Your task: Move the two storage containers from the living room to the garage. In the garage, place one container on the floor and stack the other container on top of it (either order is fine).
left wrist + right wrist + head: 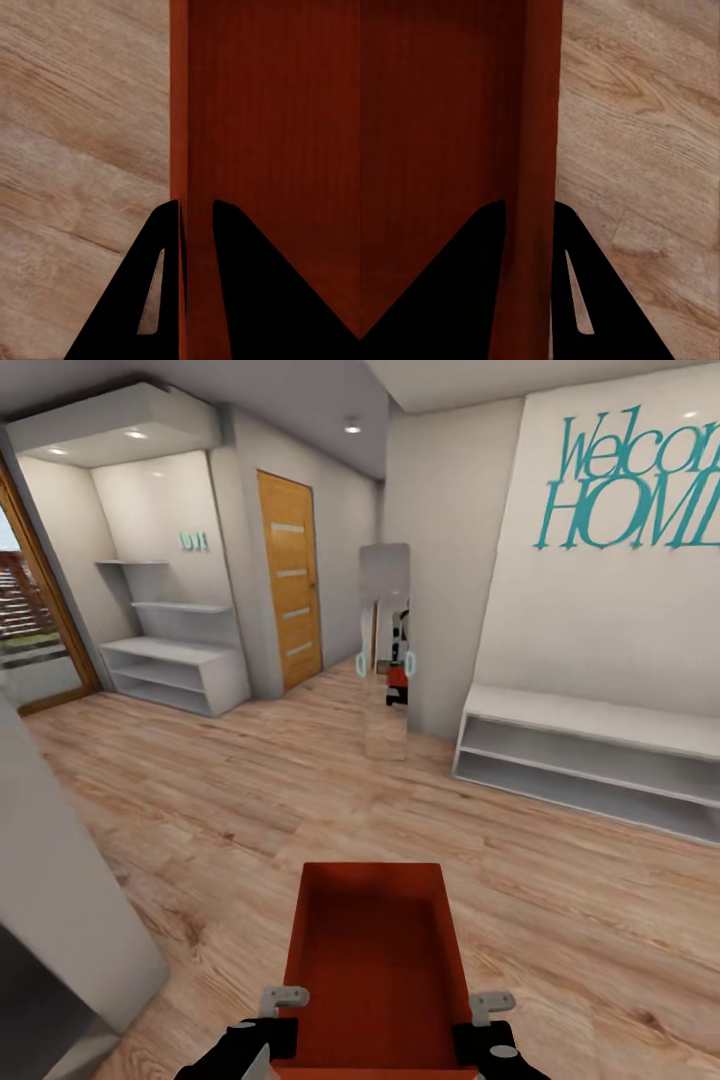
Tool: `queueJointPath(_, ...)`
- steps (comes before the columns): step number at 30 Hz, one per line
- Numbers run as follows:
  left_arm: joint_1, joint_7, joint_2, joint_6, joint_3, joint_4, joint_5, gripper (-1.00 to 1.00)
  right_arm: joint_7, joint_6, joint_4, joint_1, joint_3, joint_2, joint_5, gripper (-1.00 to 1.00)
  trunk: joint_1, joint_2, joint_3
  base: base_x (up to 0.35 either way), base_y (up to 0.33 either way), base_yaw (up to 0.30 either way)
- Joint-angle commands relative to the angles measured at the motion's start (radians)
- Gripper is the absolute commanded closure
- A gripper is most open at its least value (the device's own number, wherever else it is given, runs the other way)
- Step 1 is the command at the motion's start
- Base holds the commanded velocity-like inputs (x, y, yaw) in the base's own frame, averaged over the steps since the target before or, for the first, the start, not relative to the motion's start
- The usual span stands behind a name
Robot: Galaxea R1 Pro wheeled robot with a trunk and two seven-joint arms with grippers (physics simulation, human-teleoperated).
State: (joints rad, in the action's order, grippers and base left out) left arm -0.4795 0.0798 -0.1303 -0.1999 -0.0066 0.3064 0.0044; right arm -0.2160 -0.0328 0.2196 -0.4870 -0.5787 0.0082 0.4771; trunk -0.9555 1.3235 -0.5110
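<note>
Light wood-plank floor [300,800] runs through a white-walled hallway with low white shelving [590,760], a honey-wood door [290,595] and a leaning mirror [385,650] (teal "Welcome HOME" lettering above). One storage container [375,960] hangs over the planks, left gripper [196,217] and right gripper [531,214] each pinching a side wall.

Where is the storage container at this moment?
In the head view the storage container sits low and central, carried above the wood-plank floor, its side walls clamped by the left gripper and right gripper.

Teal "Welco… HOM…" lettering [635,485], cut off, on white wall [600,620].
</note>
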Motion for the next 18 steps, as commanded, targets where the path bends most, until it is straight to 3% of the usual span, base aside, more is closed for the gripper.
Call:
queueJointPath(1, -0.001, 0.011, 0.000, -0.001, 0.002, 0.006, -0.020, 1.00, -0.011, -0.006, -0.017, -0.001, 0.005, -0.001, 0.023, 1.00, -0.001, 0.000, -0.001, 0.320, 0.000, 0.214)
queueJointPath(18, -0.001, 0.010, -0.001, -0.001, 0.002, 0.007, -0.020, 1.00, -0.011, -0.006, -0.017, -0.001, 0.005, 0.001, 0.023, 1.00, -0.001, 0.000, -0.001, 0.320, 0.000, 0.021)
